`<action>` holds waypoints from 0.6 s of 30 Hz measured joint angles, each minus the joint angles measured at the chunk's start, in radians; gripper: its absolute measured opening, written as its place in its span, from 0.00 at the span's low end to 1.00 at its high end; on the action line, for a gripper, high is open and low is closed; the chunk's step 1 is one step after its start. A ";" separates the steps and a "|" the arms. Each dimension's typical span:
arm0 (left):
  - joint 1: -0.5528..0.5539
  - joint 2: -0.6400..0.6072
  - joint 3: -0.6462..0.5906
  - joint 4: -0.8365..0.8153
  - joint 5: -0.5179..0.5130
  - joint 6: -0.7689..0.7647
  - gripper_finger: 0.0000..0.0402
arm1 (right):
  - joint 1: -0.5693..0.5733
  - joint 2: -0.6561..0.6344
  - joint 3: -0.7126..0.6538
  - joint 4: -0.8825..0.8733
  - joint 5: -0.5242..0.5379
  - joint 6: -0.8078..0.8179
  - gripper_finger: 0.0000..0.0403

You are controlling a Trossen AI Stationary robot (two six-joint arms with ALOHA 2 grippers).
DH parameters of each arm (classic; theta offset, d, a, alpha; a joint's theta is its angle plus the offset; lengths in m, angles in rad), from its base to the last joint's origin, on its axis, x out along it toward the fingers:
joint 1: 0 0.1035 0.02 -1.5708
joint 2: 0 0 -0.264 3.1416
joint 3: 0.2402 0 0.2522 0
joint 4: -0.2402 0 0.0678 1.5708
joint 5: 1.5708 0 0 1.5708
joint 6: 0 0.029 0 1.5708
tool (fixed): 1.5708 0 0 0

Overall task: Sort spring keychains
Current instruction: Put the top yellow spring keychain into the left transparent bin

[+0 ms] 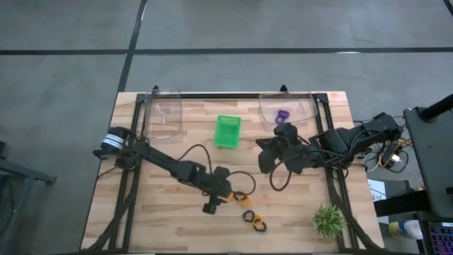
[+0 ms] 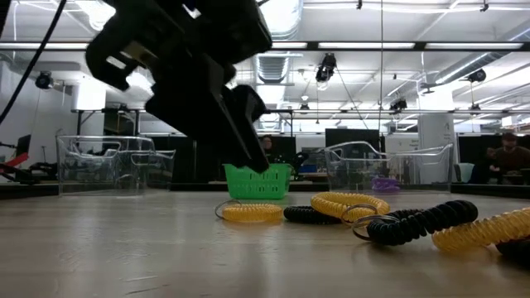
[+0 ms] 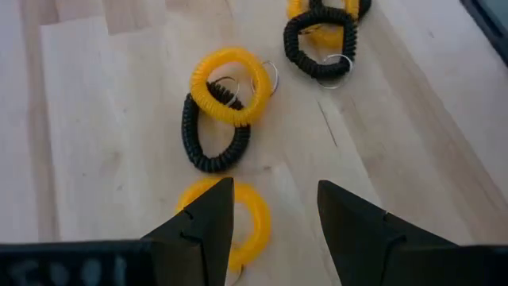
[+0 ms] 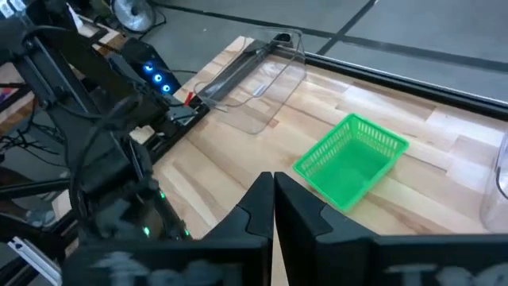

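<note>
High view: left gripper (image 1: 212, 205) sits low over the front middle of the table (image 1: 156, 219), just left of a yellow coil (image 1: 243, 199). A second knot of coils (image 1: 255, 222), black and yellow, lies a little farther front and right. Right gripper (image 1: 267, 157) is at mid-table, between the green basket (image 1: 227, 131) and the right clear bin (image 1: 287, 110); a purple coil (image 1: 282, 114) lies in that bin. Left clear bin (image 1: 167, 113) looks empty. The left arm is plainly the nearer one to the loose coils.

Low view: coils lie flat in a row, yellow (image 2: 252, 212) nearest the dark gripper body above it, then black (image 2: 311, 215), yellow (image 2: 351, 204), black (image 2: 424, 222). Basket (image 2: 258, 181) stands behind them.

Left wrist view: fingers (image 3: 205, 224) spread apart, nothing held. One yellow coil (image 3: 248, 222) lies right at the fingertips, partly hidden under one finger, not centred in the gap. Ahead, a yellow ring (image 3: 232, 86) overlaps a black ring (image 3: 211, 138) whose long axis runs away from the gripper. Another black-and-yellow pair (image 3: 324, 38) lies beyond.

Right wrist view: fingers (image 4: 258, 208) pressed together, empty, pointing toward the basket (image 4: 353, 159) and the far bin (image 4: 266, 83).

Judgement: the next grasp hinges on sliding the left gripper sideways so the near yellow coil lies between the fingers.
</note>
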 joint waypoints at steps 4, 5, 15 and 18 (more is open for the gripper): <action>0.000 0.052 0.036 -0.033 -0.001 -0.002 0.43 | 0.000 0.000 0.000 0.000 0.012 -0.005 0.02; 0.000 0.061 0.041 -0.047 -0.002 -0.002 0.43 | 0.000 0.000 0.000 0.000 0.013 -0.006 0.02; -0.003 0.100 0.037 -0.091 -0.065 -0.021 0.43 | 0.009 0.000 0.000 0.004 0.014 -0.021 0.02; -0.002 0.103 0.039 -0.092 -0.066 -0.021 0.38 | 0.011 0.000 0.000 0.013 0.014 -0.032 0.02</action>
